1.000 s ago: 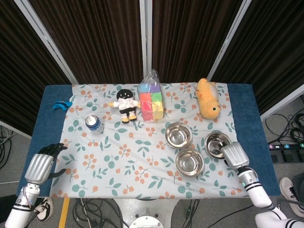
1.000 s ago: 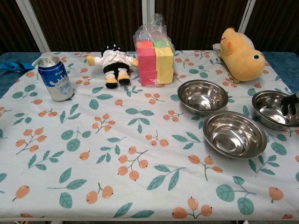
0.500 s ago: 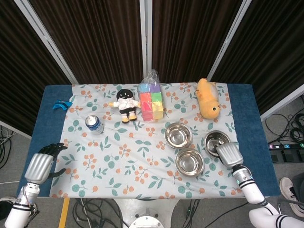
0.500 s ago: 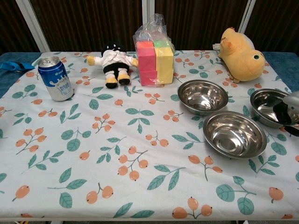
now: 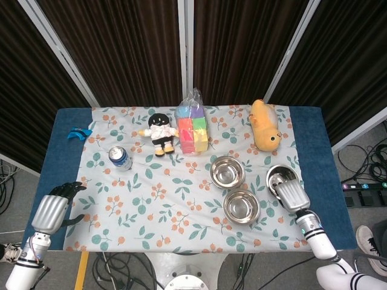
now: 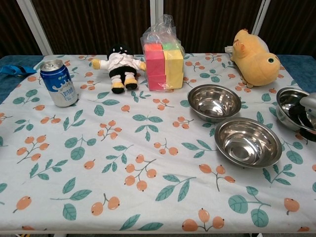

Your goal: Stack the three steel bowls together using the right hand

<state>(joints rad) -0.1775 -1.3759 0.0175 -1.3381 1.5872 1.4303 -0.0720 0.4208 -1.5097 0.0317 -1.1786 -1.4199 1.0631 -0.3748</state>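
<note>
Three steel bowls sit at the right of the table. One bowl stands farthest back, and a second bowl lies nearer the front edge. My right hand grips the near rim of the third bowl, with dark fingers reaching inside it. That bowl is tilted, to the right of the other two. My left hand hangs off the table's front left corner, holding nothing.
A blue drink can stands at the left. A small doll, a bag of coloured blocks and a yellow plush line the back. The floral cloth covers the table.
My right hand closed on the third bowl's rim, tilting it. The other two bowls and the left hand stayed put.
</note>
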